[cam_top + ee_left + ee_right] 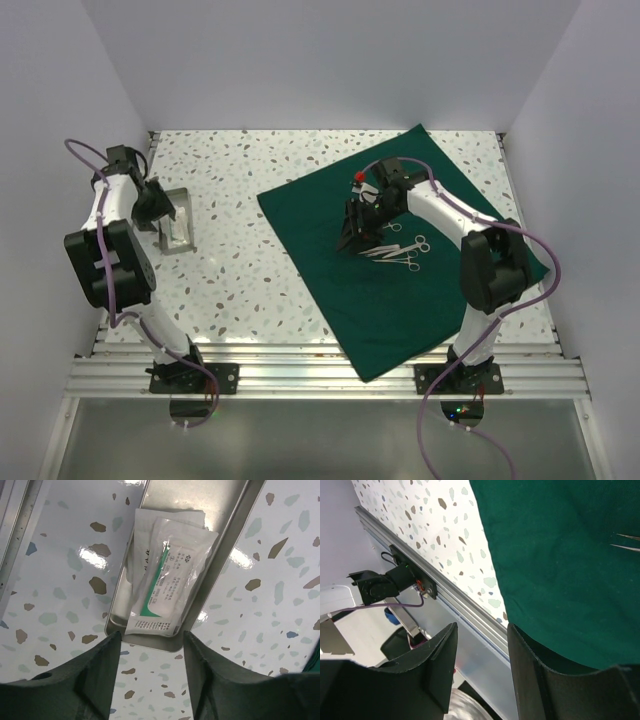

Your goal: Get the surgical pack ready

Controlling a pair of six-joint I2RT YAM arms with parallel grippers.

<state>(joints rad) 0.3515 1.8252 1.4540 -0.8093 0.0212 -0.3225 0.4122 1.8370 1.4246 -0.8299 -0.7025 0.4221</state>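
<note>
Cloth [400,310] comes nearest: dark green, soft and limp, spread as a tilted square over the right half of the top view, one corner pointing to the bottom of the frame. It should fold easily but sag, so corners or edges look the best hold. Mid-frame on it lie thin silver instruments [400,252], light, hard, probably slippery. The right gripper [355,228] hangs just left of them, fingers apart and empty. At the left, the steel tray [178,225] holds white packets [165,575], light and crinkly. The left gripper [152,640] stands parted at its rim, holding nothing.
</note>
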